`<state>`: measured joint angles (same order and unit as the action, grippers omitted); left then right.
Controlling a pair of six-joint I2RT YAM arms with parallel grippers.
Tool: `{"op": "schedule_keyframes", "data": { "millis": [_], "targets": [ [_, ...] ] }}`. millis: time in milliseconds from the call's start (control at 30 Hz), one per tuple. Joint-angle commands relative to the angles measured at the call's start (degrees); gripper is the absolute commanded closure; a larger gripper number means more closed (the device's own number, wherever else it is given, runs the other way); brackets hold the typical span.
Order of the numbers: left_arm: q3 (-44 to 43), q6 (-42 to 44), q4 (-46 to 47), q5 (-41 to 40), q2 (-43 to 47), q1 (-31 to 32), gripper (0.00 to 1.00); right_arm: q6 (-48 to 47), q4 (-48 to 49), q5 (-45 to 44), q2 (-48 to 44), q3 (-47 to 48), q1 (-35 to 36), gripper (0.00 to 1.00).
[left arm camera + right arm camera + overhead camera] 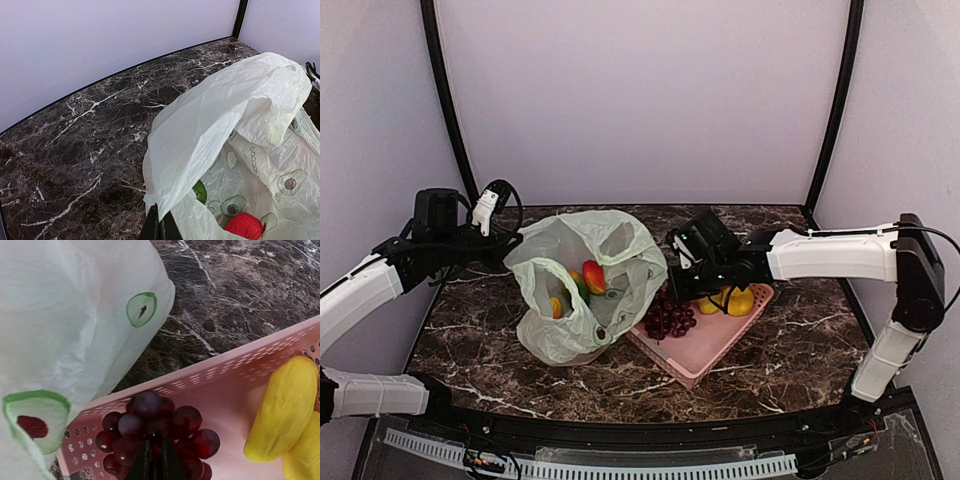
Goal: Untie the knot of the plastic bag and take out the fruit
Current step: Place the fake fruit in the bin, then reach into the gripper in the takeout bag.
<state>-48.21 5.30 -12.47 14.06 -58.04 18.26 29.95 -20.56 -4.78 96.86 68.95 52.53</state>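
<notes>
Bag: the plastic bag point(620, 255) sits left of centre on the dark marbled surface point(800, 350). It is pale green, crinkled and printed with small avocado halves, and its mouth gapes upward.

Bag edge: the far left side of the rim is pulled up into a raised flap, and the rest slumps around the contents.

Left fingers: the left fingers point(160, 227) are closed, with a fold of the bag's rim pinched between their tips. The left arm reaches in from the left side of the scene.

Fruit in the bag: a red-green mango point(593, 275) and a yellow piece point(557, 307) show through the open mouth. The left wrist view also shows a red fruit point(244, 226) and a green fruit point(199, 191) lying low inside.

Basket: a pink basket point(705, 365) lies just right of the bag, set at an angle. The bag's right side drapes over its left end.

Fruit in the basket: dark purple grapes point(668, 318) lie at the left end, beside the bag. Two yellow fruits point(732, 300) lie at the far right end, touching each other.

Right fingers: the right fingers point(154, 466) are closed tip to tip directly over the bunch of grapes. Whether they pinch any part of it cannot be told. The right arm stretches in from the right, above the basket.
</notes>
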Motion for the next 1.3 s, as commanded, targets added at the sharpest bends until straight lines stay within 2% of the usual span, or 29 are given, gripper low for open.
{"op": "schedule_keyframes", "data": {
  "millis": [0,67,133,600,667,867,1000,1100,1267],
  "targets": [
    [0.74,-0.13,0.19,0.58,0.85,-0.11,0.99,3.58,0.31,-2.24,-0.67,-2.18,-2.12,1.0],
    [0.74,-0.12,0.17,0.73,0.83,-0.15,0.99,4.44,0.34,-2.39,-0.53,-2.78,-2.87,0.99],
    [0.74,-0.11,0.21,0.83,0.87,-0.11,0.99,4.67,0.34,-2.74,-0.68,-3.02,-3.22,0.92],
    [0.83,-0.03,0.34,1.52,1.08,-0.16,0.99,4.32,0.73,-6.27,-3.75,-3.74,-3.66,0.21],
    [0.83,-0.03,0.34,1.66,1.09,-0.16,0.99,4.31,1.04,-7.55,-4.95,-4.41,-3.67,0.14],
    [0.83,0.01,0.43,1.97,1.0,-0.16,0.99,2.99,4.83,-9.53,-11.31,-8.27,-3.75,0.09],
    [0.83,-0.02,0.51,2.3,1.15,-0.16,0.99,-1.02,13.88,-3.84,-17.98,-11.62,-3.48,0.09],
    [0.83,-0.03,0.6,2.57,1.18,-0.16,0.99,-4.5,19.88,1.59,-20.68,-12.94,-1.9,0.14],
    [0.83,-0.03,0.62,2.77,1.26,-0.16,0.99,-10.25,24.46,1.94,-19.9,-9.61,4.21,0.26]
  ]
}}
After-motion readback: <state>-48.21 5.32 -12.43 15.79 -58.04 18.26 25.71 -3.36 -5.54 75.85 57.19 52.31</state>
